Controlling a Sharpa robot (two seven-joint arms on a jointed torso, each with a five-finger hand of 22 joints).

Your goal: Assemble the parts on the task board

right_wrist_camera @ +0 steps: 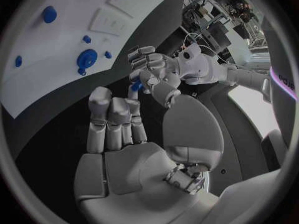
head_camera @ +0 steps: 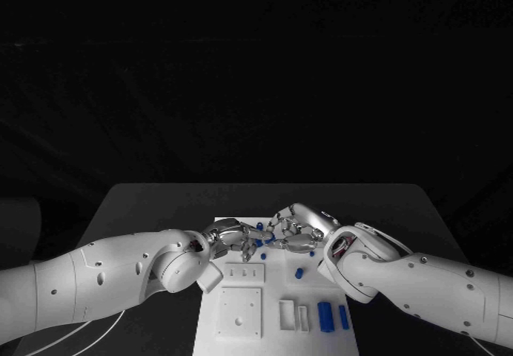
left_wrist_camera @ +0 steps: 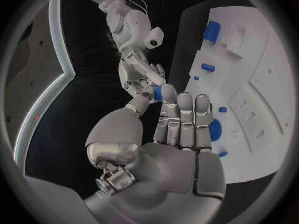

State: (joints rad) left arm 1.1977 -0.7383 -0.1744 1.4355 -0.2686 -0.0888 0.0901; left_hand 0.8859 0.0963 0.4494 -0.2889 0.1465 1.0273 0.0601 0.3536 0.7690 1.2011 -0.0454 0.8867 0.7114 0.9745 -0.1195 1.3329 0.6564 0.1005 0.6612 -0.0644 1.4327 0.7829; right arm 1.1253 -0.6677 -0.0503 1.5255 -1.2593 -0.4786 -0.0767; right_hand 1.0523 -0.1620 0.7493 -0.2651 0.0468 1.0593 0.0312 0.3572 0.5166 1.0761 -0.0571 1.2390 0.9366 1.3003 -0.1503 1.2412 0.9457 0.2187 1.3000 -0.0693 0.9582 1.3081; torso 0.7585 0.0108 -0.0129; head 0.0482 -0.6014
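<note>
Small blue plastic part, pinched between both hands above the far end of the flat white task board, desk centre. Left hand at 9 o'clock of it, silver fingers touching it; right hand at 3 o'clock, grasping it too. Likely a handover: firm up one grip before the other lets go. More blue parts at the board's 5 o'clock.

The task board looks like matt white plastic, with smooth raised panels; the parts at its 4 o'clock are smooth blue plastic; the left hand and right hand show brushed, satin silver metal; the table is matt.
</note>
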